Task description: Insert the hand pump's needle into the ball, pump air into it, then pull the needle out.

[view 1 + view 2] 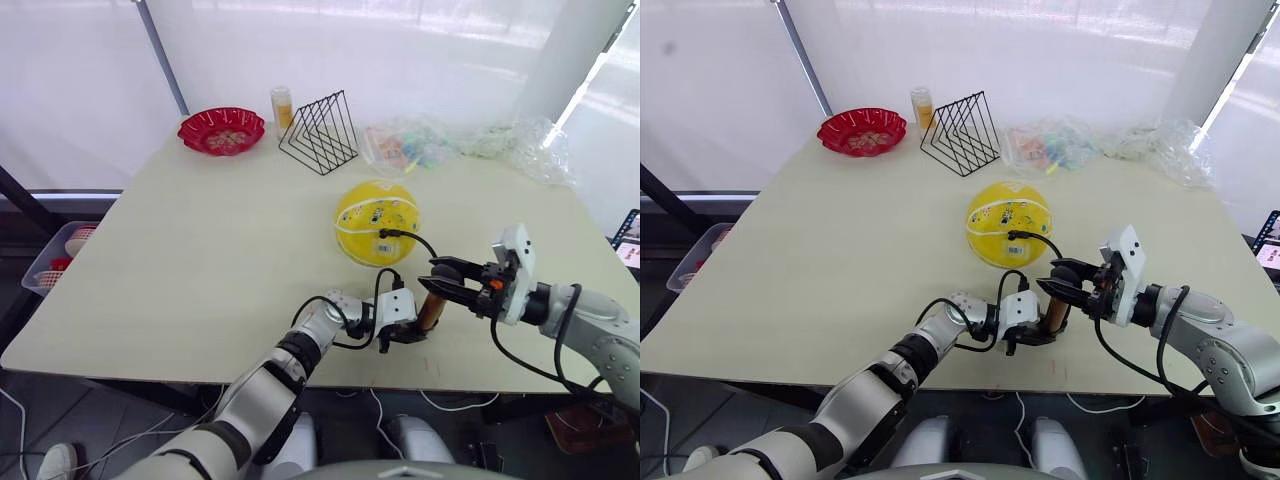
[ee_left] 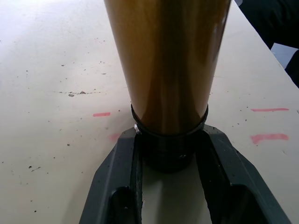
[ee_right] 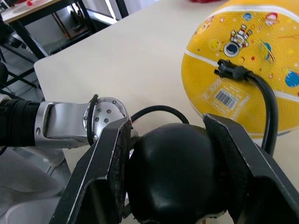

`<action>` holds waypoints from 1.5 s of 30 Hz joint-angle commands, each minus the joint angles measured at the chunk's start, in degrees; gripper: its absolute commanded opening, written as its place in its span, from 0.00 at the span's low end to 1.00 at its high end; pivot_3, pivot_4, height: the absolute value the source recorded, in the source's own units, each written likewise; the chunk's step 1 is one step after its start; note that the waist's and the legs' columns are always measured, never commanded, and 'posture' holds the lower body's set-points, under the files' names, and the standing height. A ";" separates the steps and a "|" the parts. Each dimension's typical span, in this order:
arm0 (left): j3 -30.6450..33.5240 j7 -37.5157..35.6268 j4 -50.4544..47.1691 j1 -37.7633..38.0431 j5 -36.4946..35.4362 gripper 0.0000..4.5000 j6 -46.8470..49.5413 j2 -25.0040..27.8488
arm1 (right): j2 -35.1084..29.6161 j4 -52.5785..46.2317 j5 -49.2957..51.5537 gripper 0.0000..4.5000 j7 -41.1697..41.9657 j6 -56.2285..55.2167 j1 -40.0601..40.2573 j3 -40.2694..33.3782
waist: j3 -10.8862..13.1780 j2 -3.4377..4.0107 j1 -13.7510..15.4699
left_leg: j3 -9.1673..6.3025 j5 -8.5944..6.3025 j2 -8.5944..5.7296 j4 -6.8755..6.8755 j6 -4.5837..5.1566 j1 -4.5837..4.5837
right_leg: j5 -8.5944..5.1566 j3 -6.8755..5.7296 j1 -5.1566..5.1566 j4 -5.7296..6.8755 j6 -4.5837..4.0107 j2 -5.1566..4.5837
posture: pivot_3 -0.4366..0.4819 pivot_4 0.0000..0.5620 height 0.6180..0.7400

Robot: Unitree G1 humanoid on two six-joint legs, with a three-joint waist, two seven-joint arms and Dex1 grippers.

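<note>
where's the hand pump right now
The hand pump stands upright near the table's front edge, just in front of the yellow ball, with the left gripper at its base and the right gripper on its black handle.

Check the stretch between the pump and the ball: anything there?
Only the thin black hose, arching from the hand pump to the connector seated on the ball; the table beneath is bare, per the eye views.

Two head cameras look down over the desk (image 1: 180,260); wrist cameras sit close behind each gripper's jaws.
</note>
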 commanded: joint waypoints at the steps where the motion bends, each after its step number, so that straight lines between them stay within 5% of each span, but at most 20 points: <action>1: -3.87 0.49 7.71 3.86 6.26 0.25 4.45 2.18 | -2.19 -0.03 3.98 0.44 0.56 2.18 -3.84 -6.82 | 0.14 0.15 0.02 | 0.01 0.00 0.00 0.00 0.00 0.00 | 0.00 -0.01 0.00 0.00 0.00 -0.01 | 0.48 0.27 0.96; 7: -3.91 0.20 7.77 4.21 6.35 0.25 4.50 2.20 | -8.69 1.16 18.46 0.44 -0.55 9.30 -14.85 -18.09 | 0.71 0.65 0.42 | 0.09 0.00 -0.09 0.01 0.00 -0.10 | 0.02 -0.72 -0.06 -0.04 0.01 -0.35 | 0.48 0.27 0.96; 17: -3.88 0.06 7.64 4.23 6.37 0.25 4.55 2.28 | -13.69 2.77 26.75 0.44 -4.52 15.06 -20.68 -20.83 | 0.97 0.56 0.47 | 0.03 0.00 -0.08 -0.01 0.00 -0.25 | 0.14 -1.58 -0.11 -0.12 -0.20 -1.43 | 0.48 0.27 0.96; 25: -3.92 -0.04 7.46 4.21 6.38 0.25 4.57 2.41 | -7.58 -0.81 10.00 0.44 -2.54 8.92 -3.89 -7.09 | 0.59 0.01 0.52 | -0.11 -0.06 -0.06 -0.09 0.07 -0.29 | 0.13 -2.81 -0.07 -0.25 -0.18 -1.97 | 0.48 0.27 0.96; 32: -3.96 -0.04 7.53 4.20 6.41 0.25 4.57 2.50 | -1.76 -0.12 -1.53 0.44 -0.10 0.01 2.44 -0.01 | 0.58 0.19 0.45 | -0.17 -0.08 -0.02 -0.14 0.05 -0.16 | 0.01 -3.07 0.02 -0.25 0.03 -2.02 | 0.48 0.27 0.96; 36: -3.96 0.00 7.68 4.21 6.46 0.25 4.50 2.56 | -1.53 -1.35 1.38 0.44 0.80 -0.09 1.31 -4.33 | 0.58 0.25 0.47 | -0.17 -0.08 -0.03 -0.14 0.05 -0.14 | 0.01 -3.20 0.05 -0.25 0.03 -1.87 | 0.48 0.27 0.96; 45: -3.99 0.02 7.97 4.16 6.52 0.25 4.34 2.47 | -11.66 -0.82 21.23 0.44 0.55 10.08 -8.80 -21.48 | 1.29 0.41 0.69 | -0.15 -0.07 -0.09 -0.09 0.05 -0.21 | 0.04 -3.32 0.04 -0.30 0.09 -1.93 | 0.48 0.27 0.96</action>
